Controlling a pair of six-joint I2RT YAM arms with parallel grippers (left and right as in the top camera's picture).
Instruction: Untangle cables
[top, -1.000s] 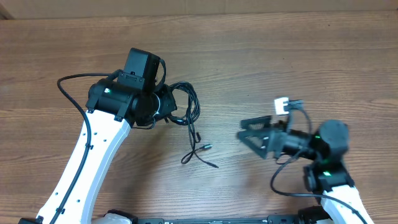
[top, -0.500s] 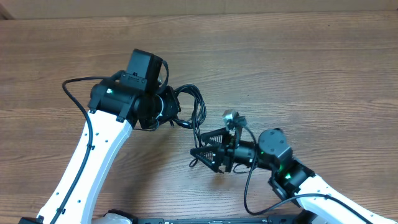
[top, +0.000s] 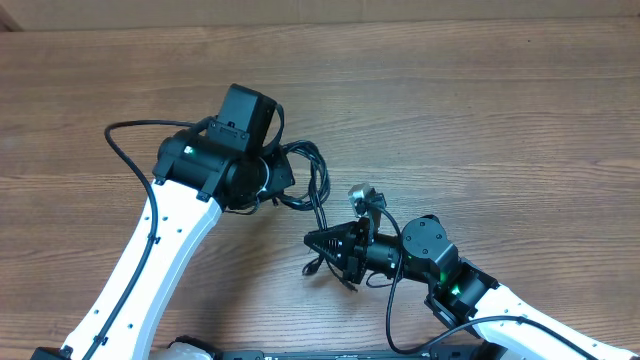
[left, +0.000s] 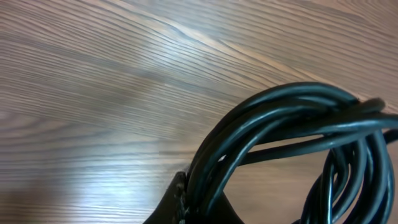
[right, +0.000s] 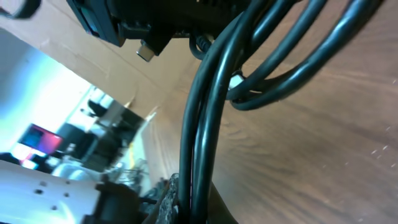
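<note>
2 thin black cables (top: 318, 188) sit as 1 tangled bundle at mid-table, between the arms. The coil is up at the left gripper (left: 186, 204), and 2 strands drop from it to the right gripper (top: 320, 245). The loose ends (top: 312, 268) hang in the air just beyond it.

The left jaws look clenched on the coil. The right jaws are pinched on both strands together.

That's what worries me. If the right arm pulls away while it grips 2 strands at once, the loops would likely cinch tighter instead of separating. A hard tug might also drag the coil out of the left grip, or let the slick strands slip free and drop onto the table (top: 480, 120). I can't tell which strand belongs to which cable.
</note>
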